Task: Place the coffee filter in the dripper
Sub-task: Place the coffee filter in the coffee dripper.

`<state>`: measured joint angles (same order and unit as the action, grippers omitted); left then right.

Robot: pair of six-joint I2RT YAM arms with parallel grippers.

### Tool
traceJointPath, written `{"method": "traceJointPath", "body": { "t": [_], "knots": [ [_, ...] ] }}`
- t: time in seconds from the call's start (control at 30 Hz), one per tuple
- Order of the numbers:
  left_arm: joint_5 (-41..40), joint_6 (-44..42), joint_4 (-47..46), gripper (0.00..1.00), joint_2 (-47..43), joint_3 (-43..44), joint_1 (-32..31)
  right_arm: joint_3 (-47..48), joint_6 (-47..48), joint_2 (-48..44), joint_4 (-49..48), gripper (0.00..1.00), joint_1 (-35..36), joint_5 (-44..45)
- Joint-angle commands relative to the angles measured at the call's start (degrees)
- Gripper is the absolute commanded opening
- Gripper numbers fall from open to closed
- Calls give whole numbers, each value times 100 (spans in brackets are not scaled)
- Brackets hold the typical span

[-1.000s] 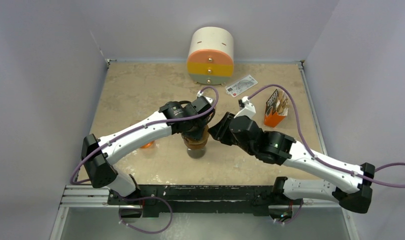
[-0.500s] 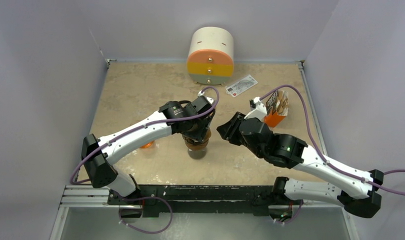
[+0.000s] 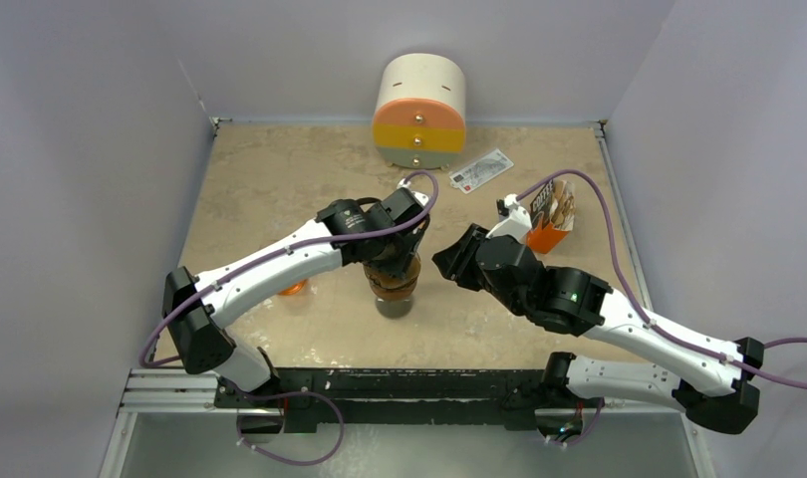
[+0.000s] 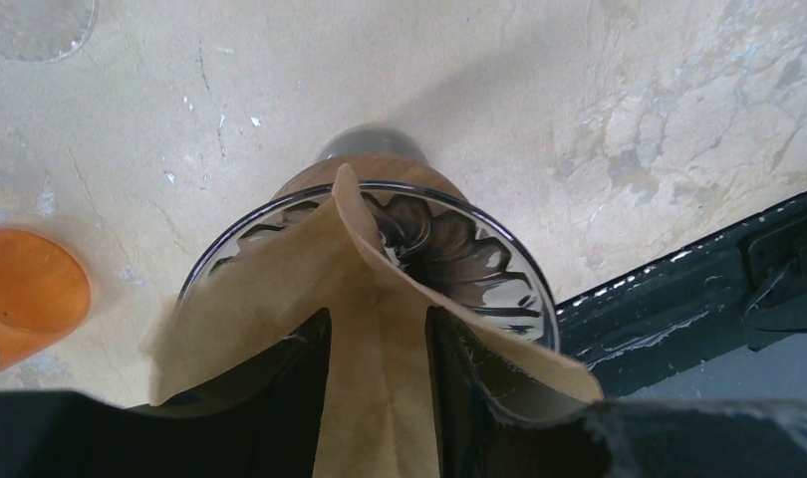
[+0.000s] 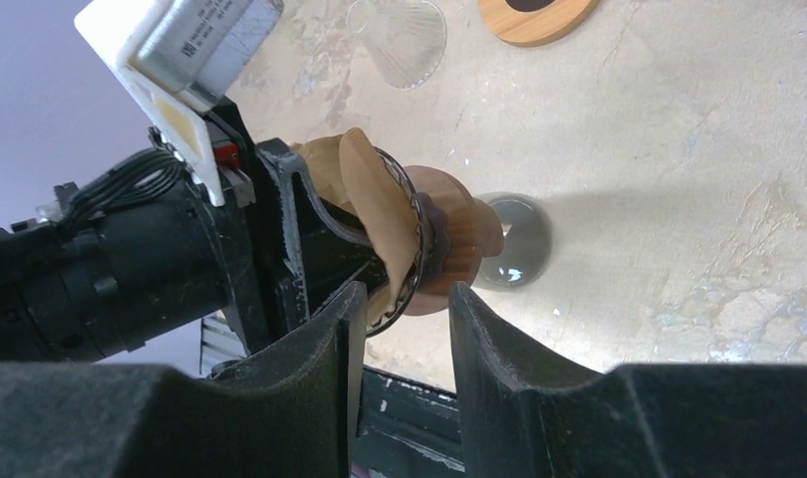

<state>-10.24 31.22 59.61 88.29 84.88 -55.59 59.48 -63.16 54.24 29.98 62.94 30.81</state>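
Note:
The glass dripper point(image 3: 393, 289) with a wooden collar point(image 5: 457, 239) stands on a dark base at mid-table. The brown paper coffee filter point(image 4: 375, 299) sits in its mouth, creased, with one flap over the rim point(image 4: 499, 249). My left gripper point(image 3: 392, 264) hangs right over the dripper. Its fingers point(image 4: 310, 358) stand apart with the filter paper lying between them, and I see no pinch on it. My right gripper point(image 3: 441, 259) is open and holds nothing, a short way right of the dripper. In the right wrist view the filter point(image 5: 375, 199) sticks out of the rim beside the left gripper.
A round cabinet with orange and yellow drawers point(image 3: 420, 110) stands at the back. A flat packet point(image 3: 481, 170) and an orange filter box point(image 3: 549, 219) lie to the right. An orange object point(image 3: 294, 289) sits left of the dripper. A ribbed glass piece point(image 5: 400, 35) and a wooden disc point(image 5: 534, 15) lie farther off.
My right arm has drawn back to the right, away from the dripper. The left gripper stays over the dripper and its fingers have spread.

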Motion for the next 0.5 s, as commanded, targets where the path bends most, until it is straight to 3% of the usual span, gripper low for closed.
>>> {"method": "traceJointPath", "body": {
  "t": [0.0,0.37,0.47],
  "knots": [
    [75,-137,18,36,24,414,-13,-25,79,-62,17,39,-14,274],
    [100,-229,57,0,143,543,100,-33,119,-44,33,39,-18,268],
    [221,-252,-16,0,144,460,226,-55,117,-66,33,39,-16,272]
  ]
}}
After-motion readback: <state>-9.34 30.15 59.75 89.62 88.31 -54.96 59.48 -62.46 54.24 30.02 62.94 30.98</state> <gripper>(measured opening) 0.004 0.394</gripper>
